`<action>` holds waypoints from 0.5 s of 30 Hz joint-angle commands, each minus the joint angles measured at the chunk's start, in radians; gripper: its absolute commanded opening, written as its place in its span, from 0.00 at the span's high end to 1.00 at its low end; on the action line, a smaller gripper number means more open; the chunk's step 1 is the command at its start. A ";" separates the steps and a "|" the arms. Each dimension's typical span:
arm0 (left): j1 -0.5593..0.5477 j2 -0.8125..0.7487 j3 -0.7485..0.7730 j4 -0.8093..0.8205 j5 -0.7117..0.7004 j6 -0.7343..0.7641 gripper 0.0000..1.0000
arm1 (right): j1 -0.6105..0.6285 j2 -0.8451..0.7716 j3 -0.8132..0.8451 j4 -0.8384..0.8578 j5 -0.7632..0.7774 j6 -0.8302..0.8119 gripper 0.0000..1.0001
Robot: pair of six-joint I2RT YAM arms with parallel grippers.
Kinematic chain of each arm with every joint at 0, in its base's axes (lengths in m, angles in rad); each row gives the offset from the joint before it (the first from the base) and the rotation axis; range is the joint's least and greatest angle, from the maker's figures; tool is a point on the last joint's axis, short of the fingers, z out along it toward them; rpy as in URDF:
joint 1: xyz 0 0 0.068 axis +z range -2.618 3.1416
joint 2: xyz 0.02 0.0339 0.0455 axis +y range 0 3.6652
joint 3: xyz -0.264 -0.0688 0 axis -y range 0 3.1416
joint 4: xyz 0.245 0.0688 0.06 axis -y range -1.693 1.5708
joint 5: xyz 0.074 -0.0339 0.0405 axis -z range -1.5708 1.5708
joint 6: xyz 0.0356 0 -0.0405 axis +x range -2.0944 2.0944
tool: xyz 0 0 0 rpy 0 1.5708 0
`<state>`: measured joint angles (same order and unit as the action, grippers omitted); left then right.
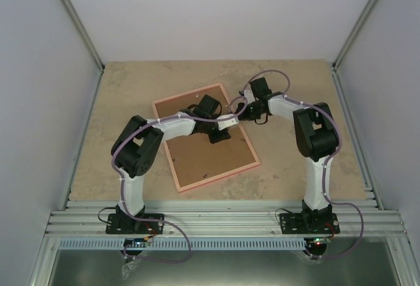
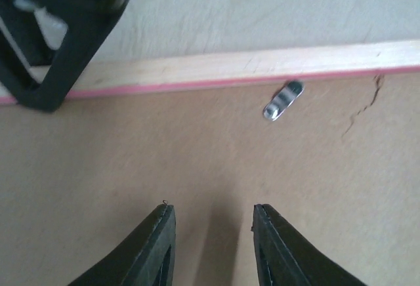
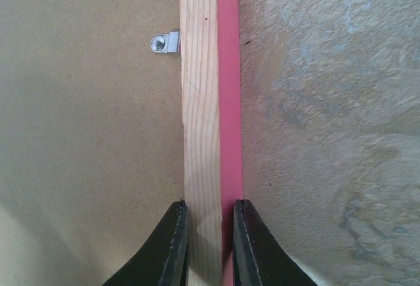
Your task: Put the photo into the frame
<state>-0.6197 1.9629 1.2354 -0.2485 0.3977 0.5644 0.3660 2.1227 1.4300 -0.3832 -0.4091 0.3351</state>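
Top view: frame (image 1: pixel 218 177) laid back-up on surface (image 1: pixel 131 89), board (image 1: pixel 210 161) uppermost, presumably for loading from behind, photo not seen; left wrist: left gripper (image 2: pixel 210 210) set part open and empty over board; right wrist: right gripper (image 3: pixel 209 204) pinched shut on frame rail, seemingly to steady it.

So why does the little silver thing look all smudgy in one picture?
Left wrist view: the metal clip is smeared, probably motion blur. Right wrist view: sharp, the frame shows its wood grain, with a soft shadow lower left. Top view: even light, no glare.
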 commanded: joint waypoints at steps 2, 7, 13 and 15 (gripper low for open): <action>-0.067 0.040 0.007 0.095 -0.029 -0.064 0.64 | 0.003 0.050 -0.089 -0.030 0.070 0.086 1.00; -0.119 0.082 0.035 0.119 -0.062 -0.100 0.65 | -0.006 0.049 -0.097 -0.029 0.053 0.098 1.00; -0.153 0.143 0.053 0.084 -0.119 -0.096 0.72 | -0.013 0.045 -0.119 -0.016 0.025 0.108 1.00; -0.153 0.154 0.047 0.078 -0.131 -0.094 0.76 | -0.014 0.040 -0.127 -0.010 0.023 0.110 1.00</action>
<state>-0.7643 2.0560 1.2839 -0.1337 0.3218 0.4713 0.3603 2.1025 1.3701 -0.3016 -0.4194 0.3820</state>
